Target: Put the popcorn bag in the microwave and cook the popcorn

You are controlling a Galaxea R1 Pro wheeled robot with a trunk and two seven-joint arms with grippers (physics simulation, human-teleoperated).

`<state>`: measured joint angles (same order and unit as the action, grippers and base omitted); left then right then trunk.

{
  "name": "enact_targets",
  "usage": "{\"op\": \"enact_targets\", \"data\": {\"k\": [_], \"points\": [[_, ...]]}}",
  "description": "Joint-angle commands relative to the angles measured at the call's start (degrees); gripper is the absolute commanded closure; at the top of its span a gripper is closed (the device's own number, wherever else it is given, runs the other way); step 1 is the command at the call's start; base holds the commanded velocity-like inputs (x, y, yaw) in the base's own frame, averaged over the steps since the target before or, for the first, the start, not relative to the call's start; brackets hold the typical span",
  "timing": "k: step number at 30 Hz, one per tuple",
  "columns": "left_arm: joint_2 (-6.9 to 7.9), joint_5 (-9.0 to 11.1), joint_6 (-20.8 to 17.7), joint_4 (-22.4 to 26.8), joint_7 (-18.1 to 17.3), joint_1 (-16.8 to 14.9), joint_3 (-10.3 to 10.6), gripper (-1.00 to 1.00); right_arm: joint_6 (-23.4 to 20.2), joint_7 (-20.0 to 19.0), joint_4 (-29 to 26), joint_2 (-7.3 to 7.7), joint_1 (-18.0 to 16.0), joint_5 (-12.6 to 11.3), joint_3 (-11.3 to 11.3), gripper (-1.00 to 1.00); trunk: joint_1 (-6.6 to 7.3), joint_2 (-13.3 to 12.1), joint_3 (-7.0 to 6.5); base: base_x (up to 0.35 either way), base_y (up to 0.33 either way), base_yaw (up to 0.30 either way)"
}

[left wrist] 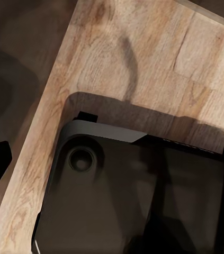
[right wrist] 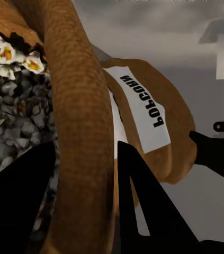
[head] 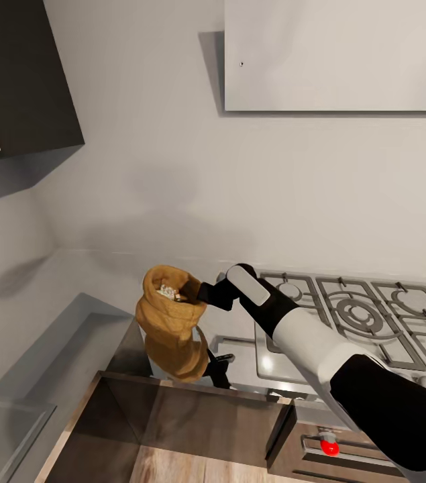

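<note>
At centre frame our right gripper (head: 202, 295) pinches the bag's (head: 171, 322) rim, fingers closed on it, popcorn (right wrist: 8, 90) inside; our left fingers' state is unclear.

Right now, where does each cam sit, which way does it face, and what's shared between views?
Head: on the robot's head, looking forward and down at the counter, hob and wall; the right arm reaches in, its right hand pinching the bag.
Left wrist: on the left arm, facing the wood floor and a dark robot part.
Right wrist: on the right arm, looking along dark fingers straddling the bag's rim, popcorn inside.
Shared: head and right wrist both show the bag and popcorn.
</note>
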<state>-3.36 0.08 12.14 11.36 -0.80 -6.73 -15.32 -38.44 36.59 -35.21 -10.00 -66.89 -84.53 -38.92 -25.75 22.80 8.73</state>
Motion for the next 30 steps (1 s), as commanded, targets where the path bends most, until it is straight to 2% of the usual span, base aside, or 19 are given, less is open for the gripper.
{"op": "enact_targets", "data": {"k": [1, 12, 16, 20, 23, 24, 28, 30], "points": [[-0.05, 0.0, 0.2, 0.0, -0.1, 0.0, -0.2, -1.00, 0.0, 0.5, 0.0, 0.00, -0.1, -0.5, -0.1, 1.00, -0.03, 0.1, 0.12, 0.000, 0.000, 0.000], [0.01, 0.0, 0.2, 0.0, -0.1, 0.0, -0.2, -1.00, -0.3, 1.9, -1.1, 0.00, -1.4, -0.5, 0.1, 1.00, -0.03, 0.1, 0.12, 0.000, 0.000, 0.000], [0.00, 0.0, 0.2, 0.0, -0.1, 0.0, -0.2, -1.00, -1.7, 3.8, -1.3, 0.00, -3.6, -0.6, 0.4, 1.00, -0.03, 0.1, 0.12, 0.000, 0.000, 0.000], [0.01, 0.0, 0.2, 0.0, -0.1, 0.0, -0.2, -1.00, -1.9, 5.8, -1.3, 0.00, -4.1, -0.7, 0.6, 1.00, -0.03, 0.1, 0.12, 0.000, 0.000, 0.000], [0.02, 0.0, 0.2, 0.0, -0.1, 0.0, -0.2, -1.00, -1.9, 8.6, -1.3, 0.00, -5.4, -0.9, 0.9, 1.00, -0.03, 0.1, 0.12, 0.000, 0.000, 0.000], [0.02, 0.0, 0.2, 0.0, -0.1, 0.0, -0.2, -1.00, -1.9, 9.7, -1.3, 0.00, -5.7, -0.9, 1.2, 1.00, -0.03, 0.1, 0.12, 0.000, 0.000, 0.000], [0.02, 0.0, 0.2, 0.0, -0.1, 0.0, -0.2, -1.00, -1.8, 15.9, -1.9, 0.00, -6.2, -0.9, 5.7, 1.00, -0.03, 0.1, 0.12, 0.000, 0.000, 0.000], [0.02, 0.0, 0.2, 0.0, -0.1, 0.0, -0.2, -1.00, -1.8, 18.6, -4.8, 0.00, -6.3, -0.8, 6.8, 1.00, -0.03, 0.1, 0.12, 0.000, 0.000, 0.000]]}}
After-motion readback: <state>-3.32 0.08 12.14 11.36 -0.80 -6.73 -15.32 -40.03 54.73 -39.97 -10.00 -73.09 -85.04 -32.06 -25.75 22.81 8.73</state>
